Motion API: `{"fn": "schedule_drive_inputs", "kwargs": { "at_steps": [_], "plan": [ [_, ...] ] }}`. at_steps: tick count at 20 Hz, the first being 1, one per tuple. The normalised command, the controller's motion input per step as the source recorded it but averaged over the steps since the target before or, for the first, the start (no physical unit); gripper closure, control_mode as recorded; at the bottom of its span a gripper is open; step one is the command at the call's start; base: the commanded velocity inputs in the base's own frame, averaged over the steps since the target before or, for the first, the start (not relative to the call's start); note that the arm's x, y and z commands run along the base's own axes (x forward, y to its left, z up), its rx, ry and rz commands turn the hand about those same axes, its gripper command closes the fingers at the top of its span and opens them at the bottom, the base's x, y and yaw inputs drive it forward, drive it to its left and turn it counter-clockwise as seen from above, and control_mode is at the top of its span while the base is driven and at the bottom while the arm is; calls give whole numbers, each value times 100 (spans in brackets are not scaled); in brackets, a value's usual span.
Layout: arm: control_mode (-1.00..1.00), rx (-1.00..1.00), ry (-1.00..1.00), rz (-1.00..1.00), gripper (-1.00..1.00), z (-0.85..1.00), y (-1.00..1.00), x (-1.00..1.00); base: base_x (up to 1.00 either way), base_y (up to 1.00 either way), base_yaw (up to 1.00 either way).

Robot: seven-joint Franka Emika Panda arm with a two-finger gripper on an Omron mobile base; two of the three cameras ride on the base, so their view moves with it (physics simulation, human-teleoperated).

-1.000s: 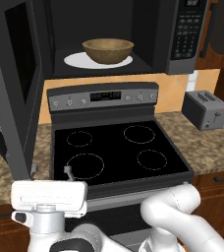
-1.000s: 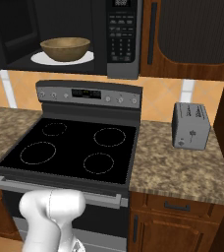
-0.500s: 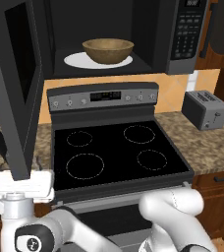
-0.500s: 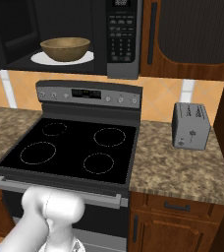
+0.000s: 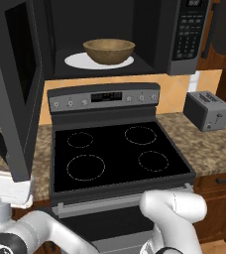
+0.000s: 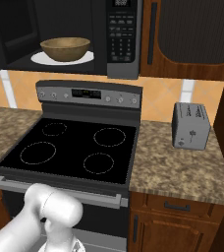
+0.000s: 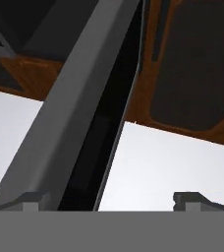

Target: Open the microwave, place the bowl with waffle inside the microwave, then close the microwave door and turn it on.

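1. bowl (image 5: 109,50) sits on the white turntable plate (image 5: 78,61) inside the microwave (image 5: 135,34), roughly centred in the cavity; also seen in the right base view at (image 6: 65,48). waffle can't be made out from these angles, the bowl rim hides its inside, so can't confirm it's there.
2. microwave door (image 5: 13,84) is swung wide open on the left, edge-on toward the base cameras, hanging over the left counter. judging by this, the placing step looks done and closing the door is the step in hand.
3. gripper (image 7: 111,199) has its fingers spread wide with nothing between them; hand view looks up along the door's grey frame edge (image 7: 74,108), left fingertip (image 7: 30,199) near that edge. likely positioned low on the left, under or behind the door, so it can push it shut. can't tell if there's contact.
4. keypad strip (image 5: 188,30) is on the microwave's right side, untouched, needed last to turn it on.
5. surface: black glass-top stove (image 5: 117,154) with four ring burners right below the microwave, control panel (image 5: 102,97) at its back. speckled brown granite counter (image 6: 182,167) on both sides.
6. room: silver toaster (image 6: 191,125) on the right counter, well apart from the stove; dark wood cabinets (image 6: 192,29) above right and below, orange tile backsplash.
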Motion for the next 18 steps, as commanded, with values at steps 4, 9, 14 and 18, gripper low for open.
{"fn": "schedule_drive_inputs", "kwargs": {
  "at_steps": [4,9,14,18],
  "plan": [
    [-100,14,-18,-9,-100,61,-32,-54,0,0,0],
    [-100,19,-13,-4,-100,68,-55,-41,0,0,0],
    [-100,22,-22,0,-100,34,-88,-56,0,0,0],
    [-100,25,-24,0,-100,19,-99,-53,0,0,0]
  ]
}}
